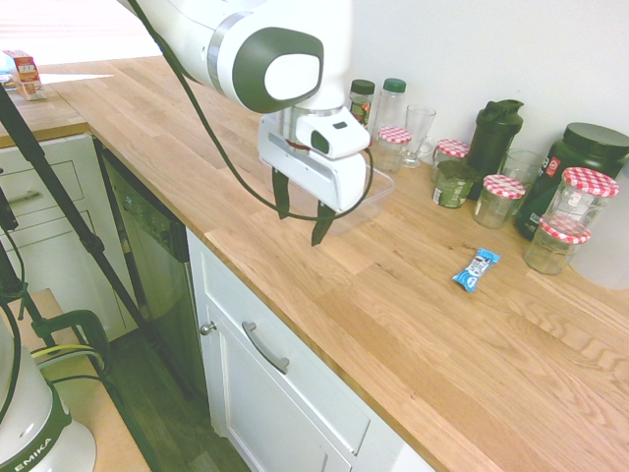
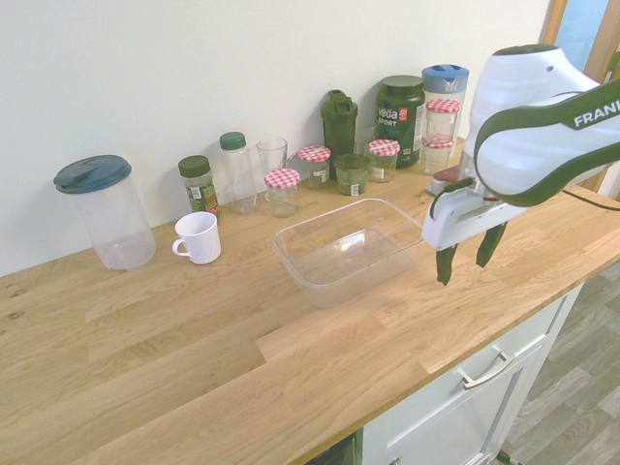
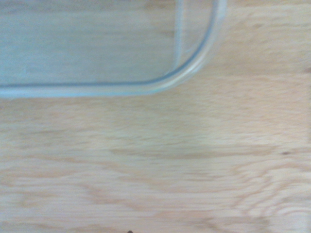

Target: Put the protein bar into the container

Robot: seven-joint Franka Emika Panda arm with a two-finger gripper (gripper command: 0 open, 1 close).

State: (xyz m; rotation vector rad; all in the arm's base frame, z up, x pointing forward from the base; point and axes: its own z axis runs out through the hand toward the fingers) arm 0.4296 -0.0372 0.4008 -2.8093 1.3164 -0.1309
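Observation:
The protein bar [image 1: 477,268], in a blue wrapper, lies flat on the wooden counter in front of the jars; the arm hides it in the second exterior view. The container [image 2: 329,218], a clear lidless tub, stands empty mid-counter, and its rounded corner [image 3: 194,68] fills the upper part of the wrist view. My gripper [image 1: 301,211] hangs open and empty above the counter just past the tub's near corner [image 1: 376,189]. Seen from the other side, the gripper [image 2: 466,260] is to the right of the tub. A stretch of bare wood separates it from the bar.
Jars with red-checked lids [image 1: 504,200], a black shaker [image 1: 493,135], a dark tub [image 1: 578,162] and spice bottles [image 1: 361,108] line the wall. A white mug [image 2: 200,236] and a clear pitcher [image 2: 105,210] stand beyond the tub. The counter's front edge [image 1: 295,320] drops to cabinets.

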